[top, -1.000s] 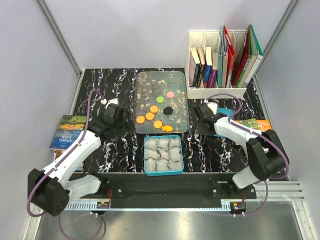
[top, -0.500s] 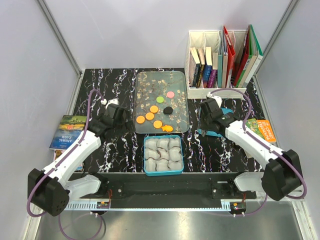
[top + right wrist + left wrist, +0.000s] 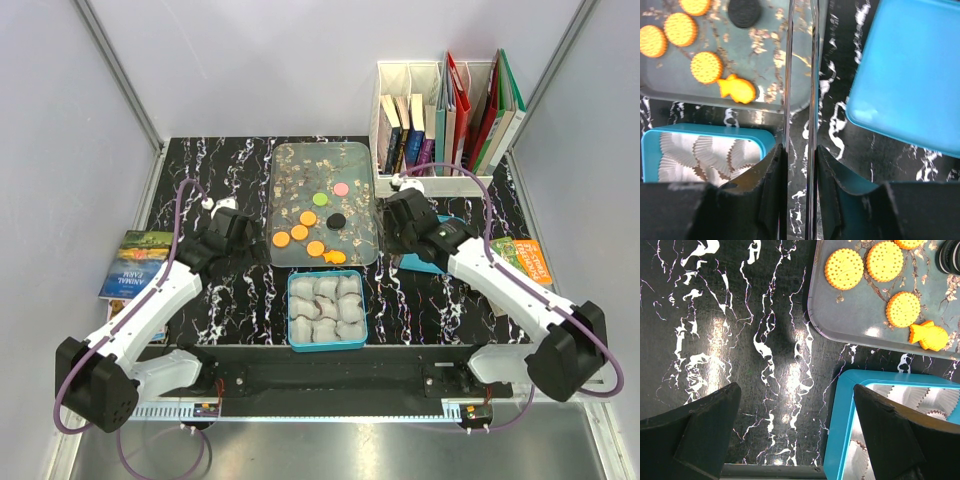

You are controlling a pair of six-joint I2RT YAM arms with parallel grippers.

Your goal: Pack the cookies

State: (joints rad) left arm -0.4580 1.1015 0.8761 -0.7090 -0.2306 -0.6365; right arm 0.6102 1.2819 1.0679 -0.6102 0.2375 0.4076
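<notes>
The cookies lie on a glass tray (image 3: 290,160): several orange discs (image 3: 299,232), a green one (image 3: 320,198), a pink one (image 3: 341,188), a black one (image 3: 337,221) and an orange fish shape (image 3: 334,257). My left gripper (image 3: 245,240) is open and empty over the bare table, left of the blue box; its wrist view (image 3: 796,390) shows orange cookies (image 3: 844,268). My right gripper (image 3: 398,222) is shut on thin metal tongs (image 3: 789,60), whose blades reach past the tray's right edge. The orange fish (image 3: 737,89) and black cookie (image 3: 744,12) lie left of the blades.
A blue box (image 3: 292,310) lined with grey paper cups (image 3: 327,305) sits in front of the tray. Its blue lid (image 3: 910,70) lies right of the tray under my right arm. White file holders with books (image 3: 440,120) stand at the back right. Booklets lie at both table sides.
My right arm has swung left and forward, from over the blue lid to the tray's right edge. The left arm has not moved.
</notes>
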